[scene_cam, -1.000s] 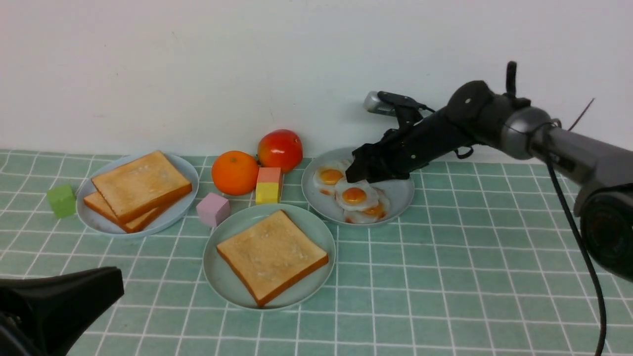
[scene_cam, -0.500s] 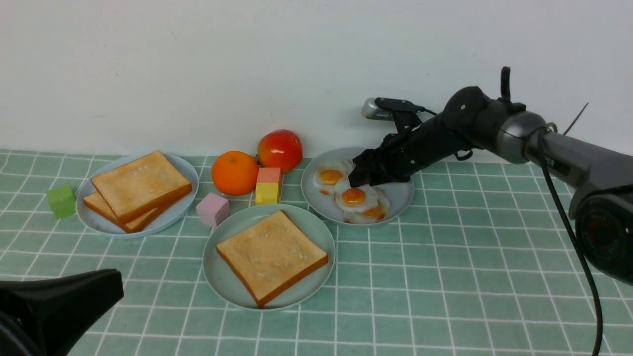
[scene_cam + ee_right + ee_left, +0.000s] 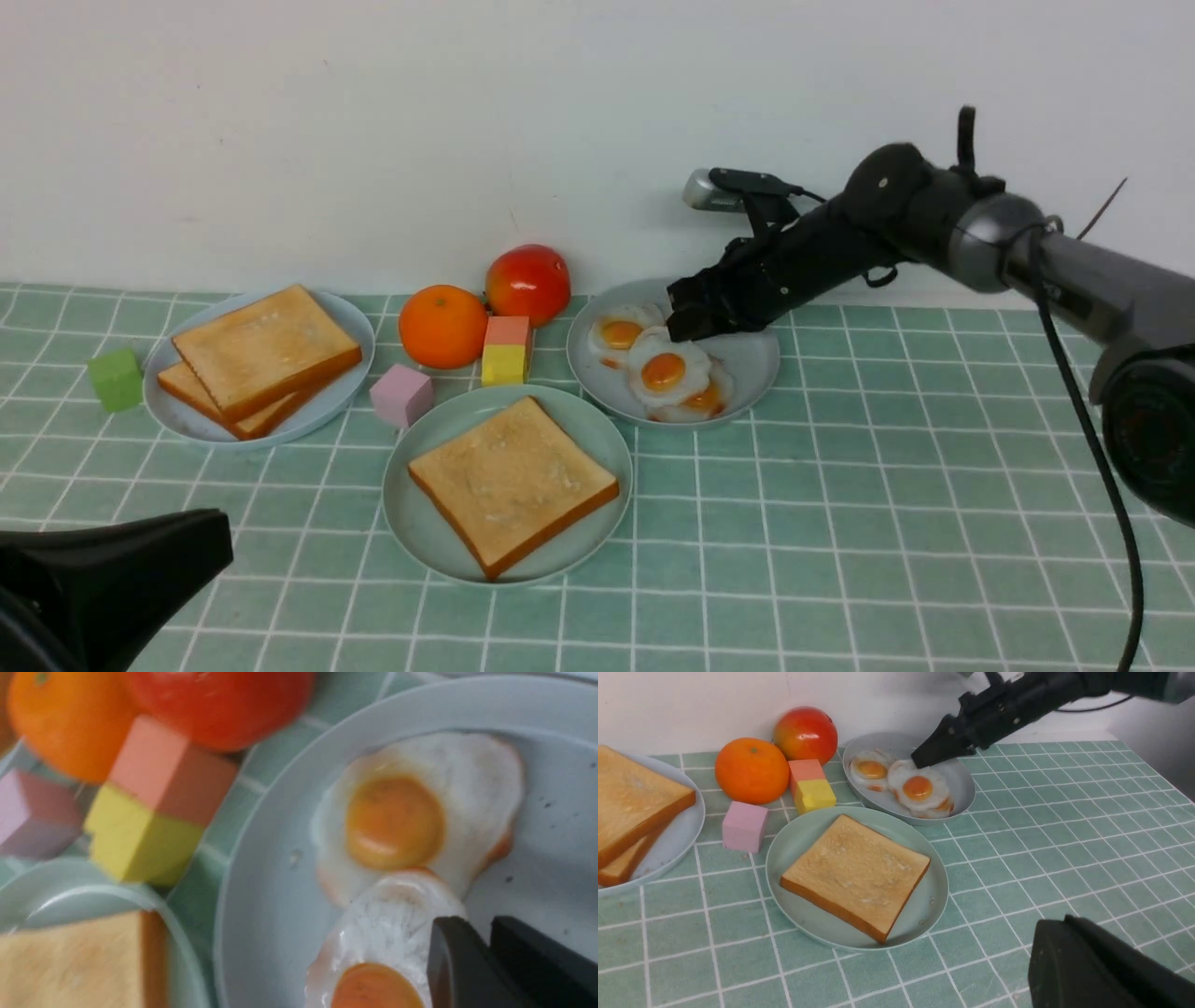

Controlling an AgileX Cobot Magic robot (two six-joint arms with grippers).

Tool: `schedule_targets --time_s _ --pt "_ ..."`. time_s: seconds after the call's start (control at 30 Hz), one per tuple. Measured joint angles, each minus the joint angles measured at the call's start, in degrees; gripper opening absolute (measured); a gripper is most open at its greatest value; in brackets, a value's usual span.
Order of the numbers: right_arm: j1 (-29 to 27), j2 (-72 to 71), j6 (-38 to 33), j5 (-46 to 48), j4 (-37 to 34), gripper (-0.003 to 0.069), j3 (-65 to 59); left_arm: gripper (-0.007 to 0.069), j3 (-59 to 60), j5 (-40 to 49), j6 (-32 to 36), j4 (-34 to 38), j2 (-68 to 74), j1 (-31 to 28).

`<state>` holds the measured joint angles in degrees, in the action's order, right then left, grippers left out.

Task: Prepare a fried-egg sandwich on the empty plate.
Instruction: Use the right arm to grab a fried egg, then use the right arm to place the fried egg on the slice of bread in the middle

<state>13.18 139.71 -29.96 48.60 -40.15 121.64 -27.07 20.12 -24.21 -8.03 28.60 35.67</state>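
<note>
One toast slice (image 3: 512,483) lies on the mint-green plate (image 3: 411,527) at the front middle. Two more toast slices (image 3: 266,347) are stacked on the light-blue plate (image 3: 187,425) at the left. The grey plate (image 3: 754,359) holds three fried eggs. My right gripper (image 3: 680,327) (image 3: 472,926) reaches over it, its jaws pinched on the far white edge of the front fried egg (image 3: 663,371) (image 3: 387,933), which tips up over its neighbour (image 3: 621,333). My left gripper (image 3: 222,537) (image 3: 1057,926) hangs shut and empty near the table's front left.
An orange (image 3: 444,326), a red tomato (image 3: 528,283), a pink-on-yellow block (image 3: 507,350) and a pink cube (image 3: 401,395) crowd between the three plates. A green cube (image 3: 116,378) sits far left. The wall stands close behind the grey plate.
My right gripper's jaws have closed from wide open onto the front egg's edge. The egg has shifted slightly left and tipped up. The left arm has not moved.
</note>
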Motion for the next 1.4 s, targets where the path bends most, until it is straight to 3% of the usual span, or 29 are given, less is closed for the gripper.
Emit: schedule_targets --time_s 0.2,0.4,0.47,0.77,1.13,1.33,1.4 --pt "-0.01 -7.69 0.05 8.19 3.46 0.0092 -0.1 -0.0006 0.0 1.47 0.0 -1.8 0.0 0.0" --pt "2.63 -13.9 0.74 15.14 -1.68 0.0092 -3.47 -0.0002 0.0 2.02 0.0 -4.75 0.0 0.0" --pt "4.83 -15.09 0.74 14.04 -3.34 0.0092 -6.5 -0.0002 0.0 2.08 0.0 -4.85 0.0 0.0" --pt "15.01 -14.98 -1.09 -6.83 -7.76 0.0092 -20.38 0.0005 0.0 2.08 0.0 -5.21 0.0 0.0" --pt "16.1 -9.91 1.35 -12.9 -11.78 0.0107 -20.93 0.0007 0.0 2.08 0.0 -5.26 0.0 0.0" --pt "15.98 -8.94 2.91 -12.35 -11.84 0.0291 -20.97 0.0015 0.0 2.12 0.0 -5.26 0.0 0.0" --pt "15.29 -9.91 2.97 -8.92 -10.7 0.0397 -21.04 0.0018 0.0 2.27 -0.29 -5.08 0.0 0.0"
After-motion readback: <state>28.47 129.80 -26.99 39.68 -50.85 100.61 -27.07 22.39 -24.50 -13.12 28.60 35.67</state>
